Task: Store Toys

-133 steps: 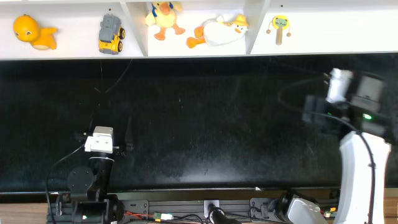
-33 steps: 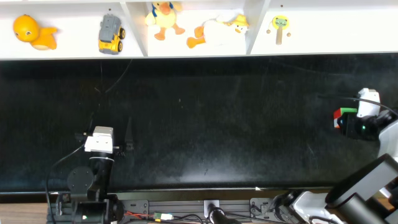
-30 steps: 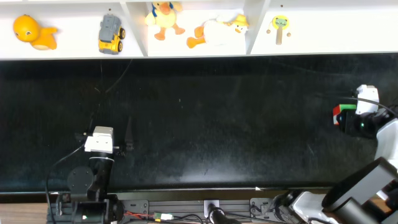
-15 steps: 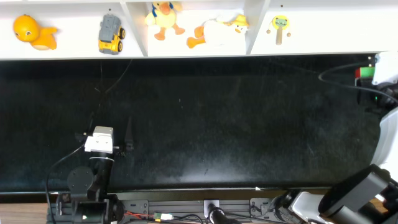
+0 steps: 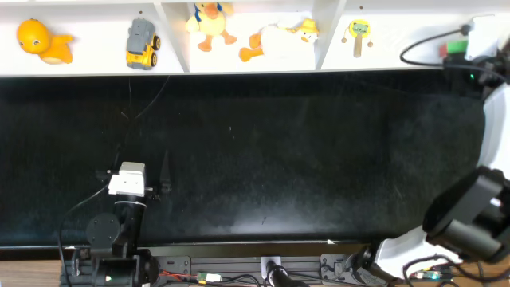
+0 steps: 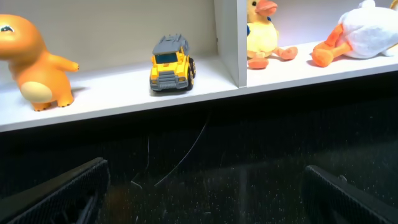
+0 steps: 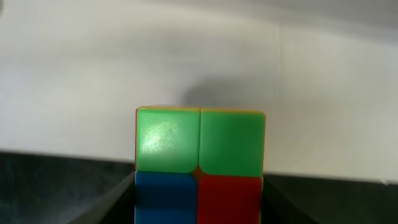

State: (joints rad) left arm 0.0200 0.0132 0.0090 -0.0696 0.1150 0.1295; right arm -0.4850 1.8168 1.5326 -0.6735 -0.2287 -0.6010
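- Right claw (image 7: 199, 208): shut tight on a cube (image 7: 200, 143), green face showing, blue and red below.
- Cube up at 2 o'clock in the top view, by the right end of the white shelf (image 5: 88, 65).
- Left claw (image 6: 208, 199): wide open, nothing in it, between 8 and 9 o'clock.
- On the shelf: truck (image 6: 172, 62), duck (image 6: 261, 34).

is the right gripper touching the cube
Touching. The right wrist view shows the right gripper shut on the cube, with no gap at either side.
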